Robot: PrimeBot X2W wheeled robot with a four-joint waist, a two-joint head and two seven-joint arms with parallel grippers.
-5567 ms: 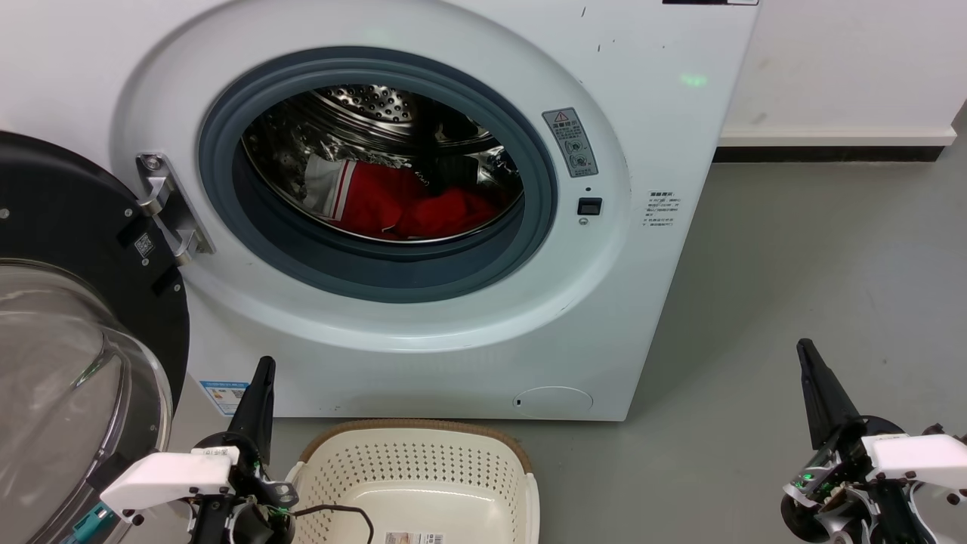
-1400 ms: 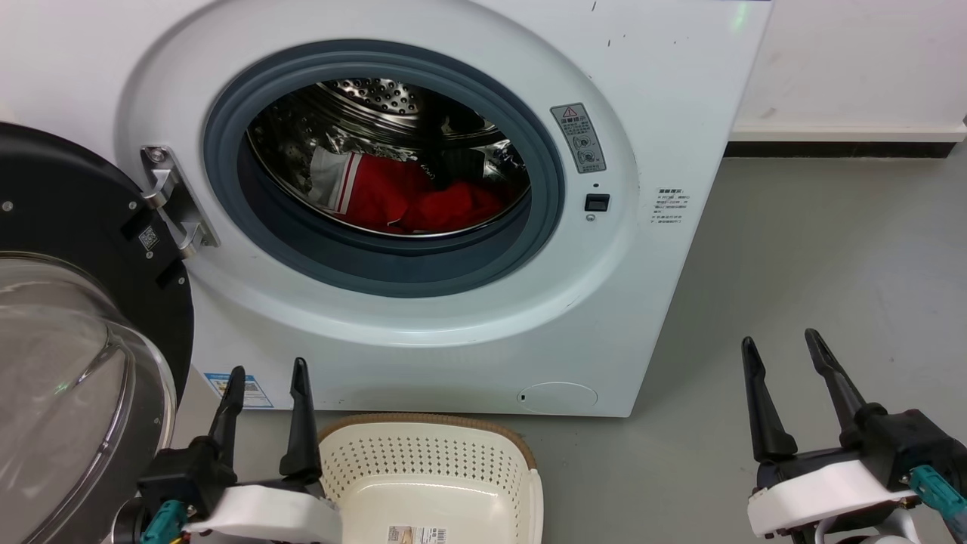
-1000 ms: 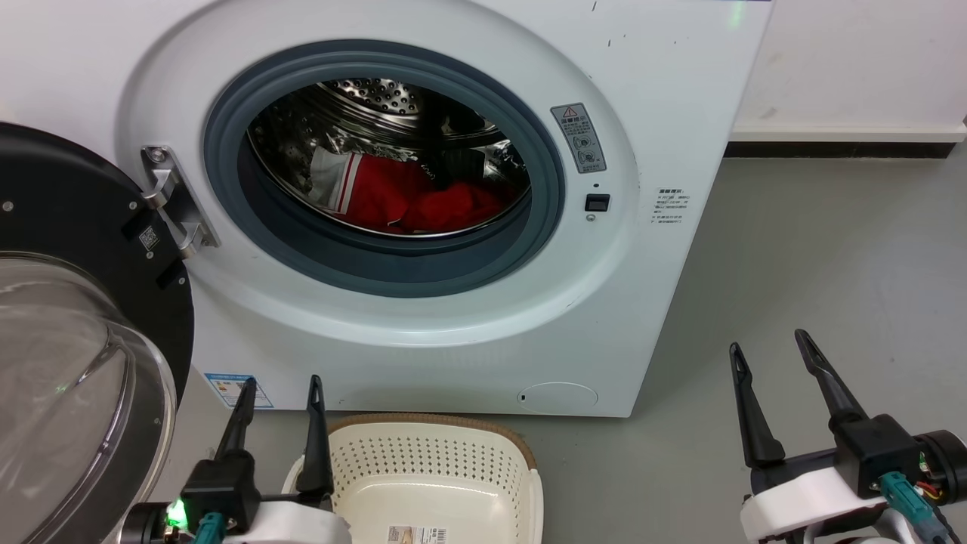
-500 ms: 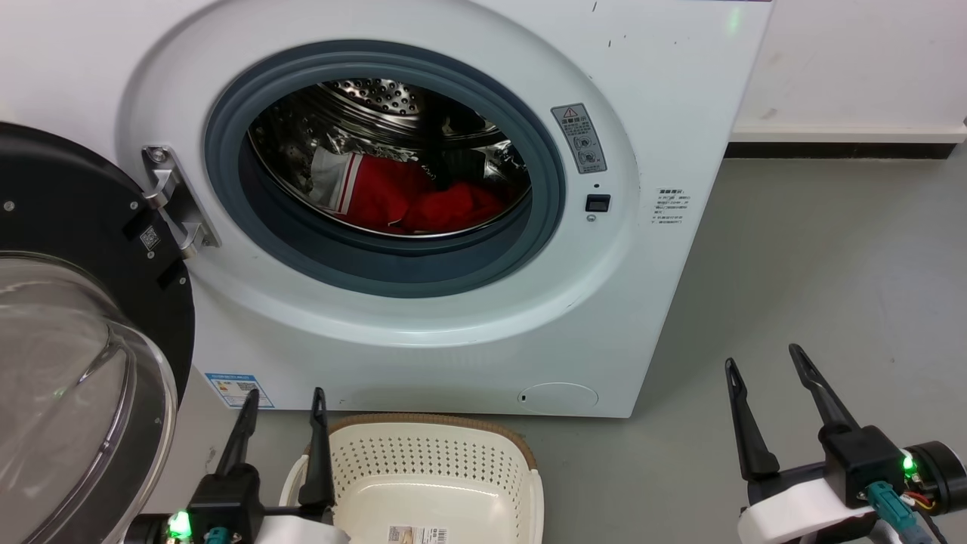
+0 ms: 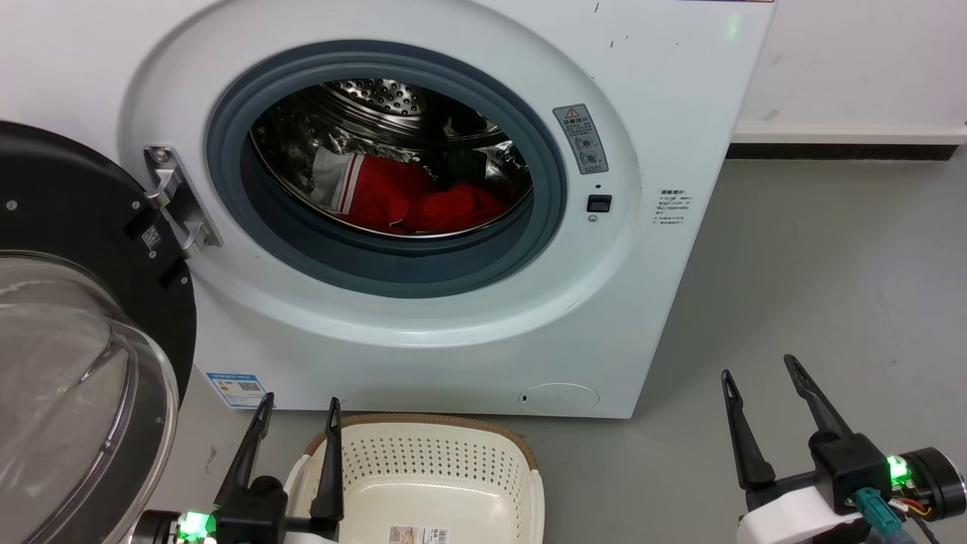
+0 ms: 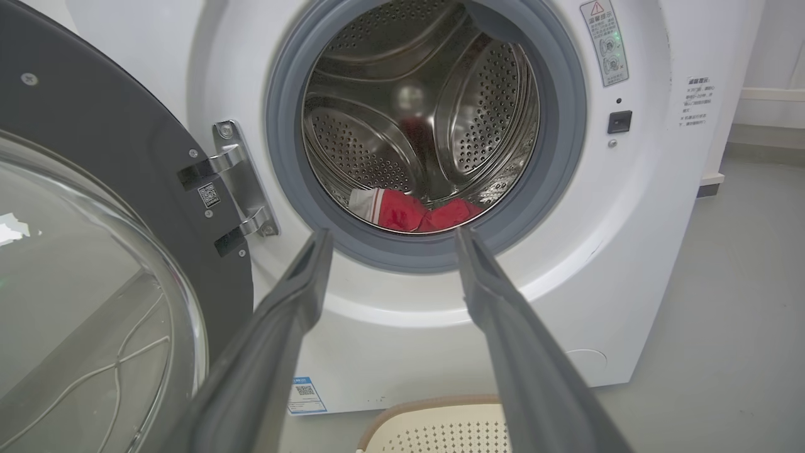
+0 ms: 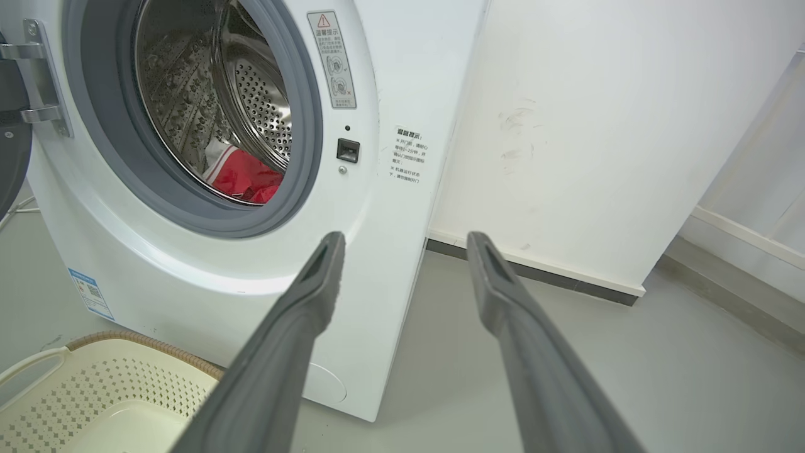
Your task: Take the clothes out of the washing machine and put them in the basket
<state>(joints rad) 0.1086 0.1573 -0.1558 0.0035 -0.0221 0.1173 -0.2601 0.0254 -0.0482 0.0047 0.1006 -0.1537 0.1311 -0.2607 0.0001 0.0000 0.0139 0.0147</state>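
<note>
The white washing machine (image 5: 665,113) (image 6: 635,251) (image 7: 402,75) stands with its porthole door swung open. Red clothes (image 5: 423,204) (image 6: 421,215) (image 7: 245,178) with a white-striped edge lie at the bottom of its steel drum. On the floor in front sits the cream basket (image 5: 521,468) (image 6: 434,421) (image 7: 94,384), with nothing in it but a label. My left gripper (image 5: 298,406) (image 6: 390,242) is open beside the basket's left rim, fingers pointing at the drum mouth. Over bare floor right of the machine, my right gripper (image 5: 759,366) (image 7: 402,242) is open and holds nothing.
The open door (image 5: 83,227) (image 6: 94,207), black-rimmed with a bulging glass bowl, juts out at the left, close to my left arm. Grey floor (image 5: 831,264) stretches to the right. A white wall with a dark skirting (image 7: 553,126) runs behind the machine's right side.
Both grippers went from shut to open early on, and have since drawn back and lower in the head view. Clothes, basket and door have stayed put.
</note>
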